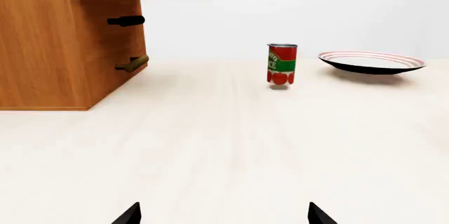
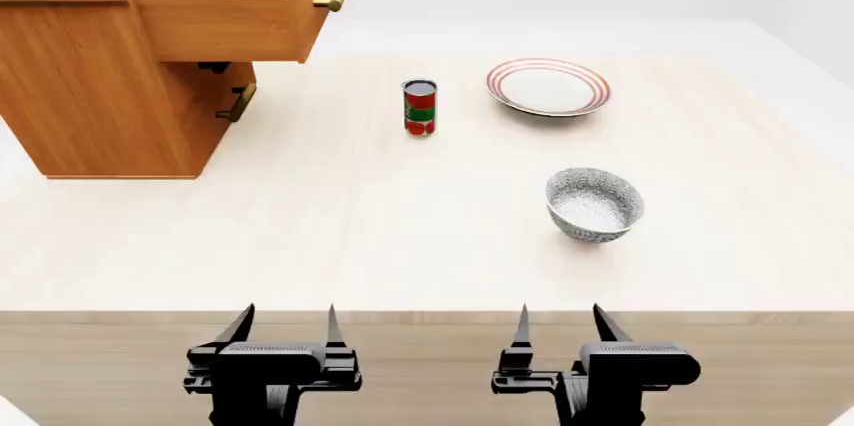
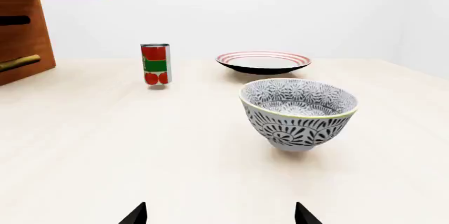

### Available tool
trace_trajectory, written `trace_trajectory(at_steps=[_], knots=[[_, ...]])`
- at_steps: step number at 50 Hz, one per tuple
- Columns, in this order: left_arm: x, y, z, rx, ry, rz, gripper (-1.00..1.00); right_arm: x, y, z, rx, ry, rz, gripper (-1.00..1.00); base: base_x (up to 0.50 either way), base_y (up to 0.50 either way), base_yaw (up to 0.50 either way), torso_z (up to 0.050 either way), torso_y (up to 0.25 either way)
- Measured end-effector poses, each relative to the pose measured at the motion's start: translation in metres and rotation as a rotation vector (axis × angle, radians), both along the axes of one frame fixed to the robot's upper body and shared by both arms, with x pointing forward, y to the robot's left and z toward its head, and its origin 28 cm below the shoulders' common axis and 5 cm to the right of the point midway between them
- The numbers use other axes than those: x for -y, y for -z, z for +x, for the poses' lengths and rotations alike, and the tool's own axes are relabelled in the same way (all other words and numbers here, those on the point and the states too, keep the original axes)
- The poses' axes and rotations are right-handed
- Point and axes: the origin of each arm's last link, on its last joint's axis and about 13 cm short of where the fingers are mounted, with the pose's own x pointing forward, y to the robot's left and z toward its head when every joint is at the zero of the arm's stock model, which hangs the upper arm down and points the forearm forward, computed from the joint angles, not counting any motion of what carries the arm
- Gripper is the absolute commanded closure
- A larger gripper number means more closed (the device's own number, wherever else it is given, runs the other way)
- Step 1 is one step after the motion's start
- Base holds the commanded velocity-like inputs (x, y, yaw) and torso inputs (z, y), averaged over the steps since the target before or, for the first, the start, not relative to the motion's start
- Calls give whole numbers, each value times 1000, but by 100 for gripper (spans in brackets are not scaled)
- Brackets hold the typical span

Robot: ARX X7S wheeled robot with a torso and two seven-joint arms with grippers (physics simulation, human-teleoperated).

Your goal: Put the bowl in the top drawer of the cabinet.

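The bowl (image 2: 595,205) sits upright on the desk (image 2: 334,236), right of centre, straight ahead of the right gripper (image 2: 559,318) and well apart from the left gripper (image 2: 290,316). The right arm is clearly nearer. Both sets of jaws are apart and empty, hovering at the near desk edge. In the right wrist view the bowl (image 3: 299,112) lies ahead and slightly off the jaw centreline, rim up; being round, it has no long axis to line up on. The top drawer (image 2: 240,1) of the cabinet (image 2: 94,96) is pulled out at far left, so the carry probably runs diagonally past the can (image 2: 420,107). The plate (image 2: 549,87) is behind the bowl, not touching.
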Motion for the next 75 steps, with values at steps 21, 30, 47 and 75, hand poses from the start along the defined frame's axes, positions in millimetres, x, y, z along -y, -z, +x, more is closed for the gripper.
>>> trace_trajectory(at_steps=[21,30,47,75], knots=[[1,1,0,-2,1,3,-100,1,0,-2,1,-2,4,-100,0,266,0,0,0],[1,1,0,-4,0,5,-100,1,0,-3,1,-3,7,-100,0,433,0,0,0],[1,1,0,-9,0,5,-100,0,0,-3,-1,-5,10,-100,0,432,0,0,0],[0,-36,-3,7,58,-25,-100,6,-31,-5,4,-9,32,-100,0,93,0,0,0]])
